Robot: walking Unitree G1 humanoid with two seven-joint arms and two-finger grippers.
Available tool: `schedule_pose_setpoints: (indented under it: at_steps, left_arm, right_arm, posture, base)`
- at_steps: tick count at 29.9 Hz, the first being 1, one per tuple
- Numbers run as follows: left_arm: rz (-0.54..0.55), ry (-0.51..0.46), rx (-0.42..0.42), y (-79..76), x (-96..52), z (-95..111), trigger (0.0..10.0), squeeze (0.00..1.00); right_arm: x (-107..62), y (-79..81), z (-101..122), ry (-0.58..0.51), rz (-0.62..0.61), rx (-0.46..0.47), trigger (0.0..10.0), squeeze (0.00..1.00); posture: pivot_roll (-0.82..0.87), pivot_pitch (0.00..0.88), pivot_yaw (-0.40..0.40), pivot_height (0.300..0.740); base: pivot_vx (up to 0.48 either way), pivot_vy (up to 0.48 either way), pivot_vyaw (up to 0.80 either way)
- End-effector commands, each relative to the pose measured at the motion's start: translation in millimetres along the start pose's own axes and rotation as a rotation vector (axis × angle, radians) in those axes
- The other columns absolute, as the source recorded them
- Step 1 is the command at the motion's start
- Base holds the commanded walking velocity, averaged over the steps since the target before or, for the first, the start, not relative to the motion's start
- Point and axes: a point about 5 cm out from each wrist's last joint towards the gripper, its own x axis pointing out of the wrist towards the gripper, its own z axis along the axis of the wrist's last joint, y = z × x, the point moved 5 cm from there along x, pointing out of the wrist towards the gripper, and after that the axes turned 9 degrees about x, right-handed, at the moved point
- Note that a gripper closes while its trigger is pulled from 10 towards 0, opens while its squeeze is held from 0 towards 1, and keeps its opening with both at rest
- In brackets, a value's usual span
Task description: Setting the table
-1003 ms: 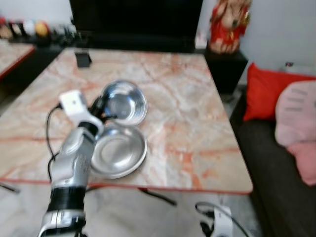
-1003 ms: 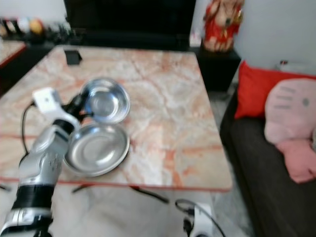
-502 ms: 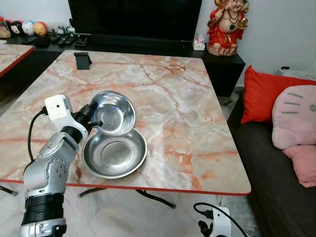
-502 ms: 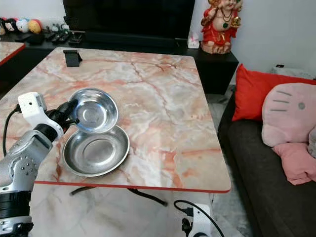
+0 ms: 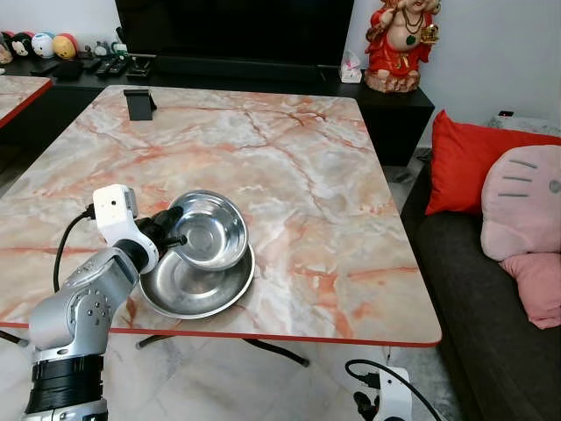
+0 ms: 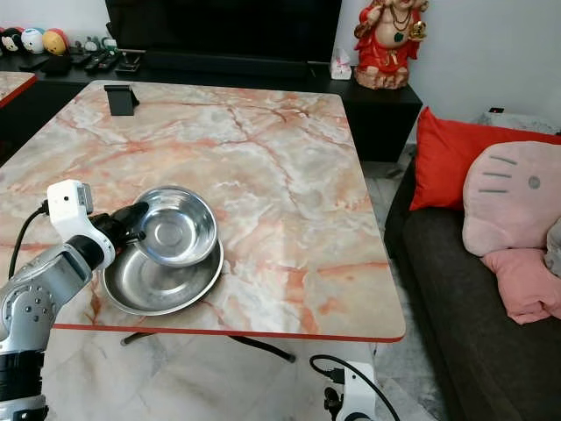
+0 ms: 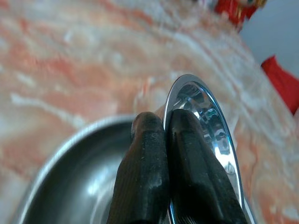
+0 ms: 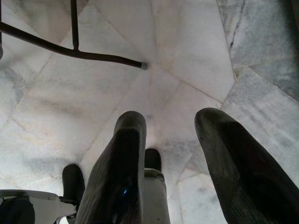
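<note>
Gripping the near-left rim of the small steel bowl [image 5: 209, 230], the left gripper [image 5: 173, 235] has its two black fingers [image 7: 149, 177] pinched tight on the thin edge, one inside, one outside. From the claw the bowl lies toward 2 o'clock, tilted, its far side raised over the large steel bowl [image 5: 196, 282], which sits flat on the marble table [image 5: 289, 167] at the near-left edge. The small bowl overlaps the large one's far half; whether their rims touch cannot be told. The left arm is the nearer; the right gripper [image 8: 170, 154] hangs idle with fingers spread, over a pale tiled floor [image 8: 177, 60].

Judgement: the coming move turns on lowering the small bowl into the large one.

Surface: polished, veined in orange, red-edged. A black phone stand [image 5: 138, 103] stands at 11 o'clock, far end. Room: red figurine [image 5: 402, 42] at 1 o'clock, dark sofa [image 5: 500, 289] with a red cushion [image 5: 460, 162] at 3 o'clock
</note>
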Motion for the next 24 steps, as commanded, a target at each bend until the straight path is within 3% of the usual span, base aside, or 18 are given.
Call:
schedule_pose_setpoints:
  at_steps: [1, 20, 21, 22, 24]
  left_arm:
    - [-0.009, -0.001, 0.015, -2.3, -5.4, 7, 10.0, 0.0]
    - [0.036, 0.093, 0.017, 7.1, -21.0, -5, 10.0, 0.0]
    - [0.037, 0.096, 0.016, 7.1, -21.2, -6, 10.0, 0.95]
    - [0.037, 0.1, 0.015, 6.6, -21.5, -7, 10.0, 1.0]
    - [0.031, 0.106, 0.018, 4.7, -21.7, -8, 10.0, 1.0]
  right_arm:
    - [-0.1, -2.6, 0, 0.004, -0.007, -0.007, 10.0, 0.0]
    - [-0.1, -3.3, 0, 0.009, -0.004, -0.021, 10.0, 0.0]
    - [-0.1, -3.3, 0, 0.009, -0.003, -0.022, 10.0, 0.0]
    - [-0.1, -3.3, 0, 0.01, -0.003, -0.024, 10.0, 0.0]
    - [-0.1, -3.3, 0, 0.011, -0.003, -0.025, 10.0, 0.0]
  posture:
    - [0.11, 0.0, -0.065, 0.74]
    - [0.12, 0.0, -0.074, 0.74]
    - [0.12, 0.0, -0.075, 0.74]
    - [0.12, 0.0, -0.075, 0.74]
    - [0.12, 0.0, -0.075, 0.74]
  base:
    - [0.0, 0.0, 0.0]
    - [0.0, 0.0, 0.0]
    - [0.0, 0.0, 0.0]
    - [0.0, 0.0, 0.0]
    - [0.0, 0.0, 0.0]
